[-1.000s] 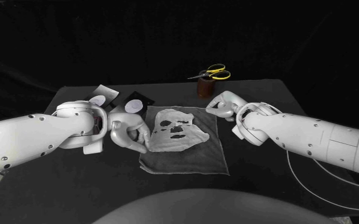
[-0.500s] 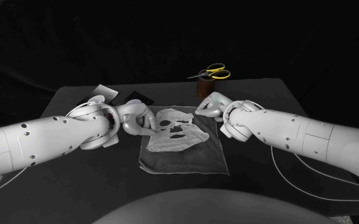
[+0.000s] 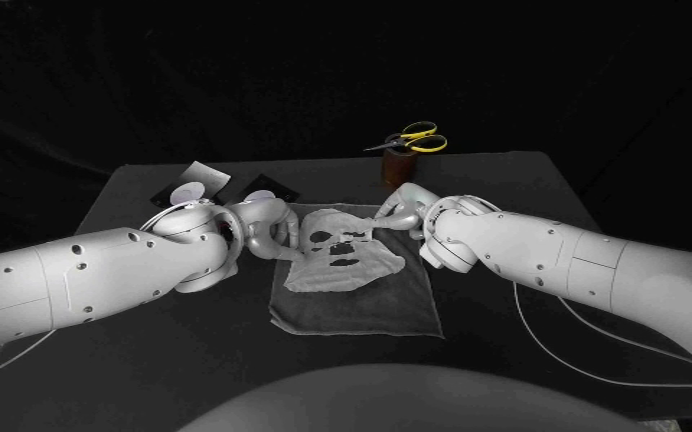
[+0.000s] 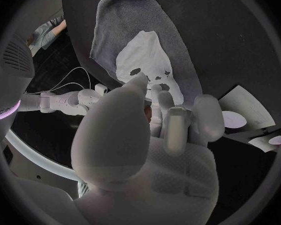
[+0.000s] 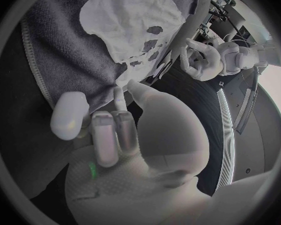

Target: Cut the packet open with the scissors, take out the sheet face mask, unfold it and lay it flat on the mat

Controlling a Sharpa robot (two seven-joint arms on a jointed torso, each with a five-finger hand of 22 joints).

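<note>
Sheet face mask lies opened out on the grey mat at the middle of the black table. Its eye and mouth holes show dark against the pale sheet, and the forehead end points away from the robot. The sheet's outline is uneven and its far left edge looks slightly rumpled. It covers the far part of the mat, and the near part is bare cloth.

The left hand sits at the middle of the mask's left edge and the right hand at its far right corner. The left is low over the mat's left edge, the right over its far right corner. In the left wrist view the fingers are loosely curled and reach toward the sheet's edge. In the right wrist view the fingers bend down over the mat's border. I cannot tell whether either hand grips the sheet or merely touches it, because the fingertips hide the contact.

Near the table's far edge a brown holder stands upright, with the yellow-handled scissors resting in its top. Beyond the left hand lie two flat pieces of the packet, each bearing a pale round patch. The nearer piece is partly hidden behind the hand, and any print is too small to read.
</note>
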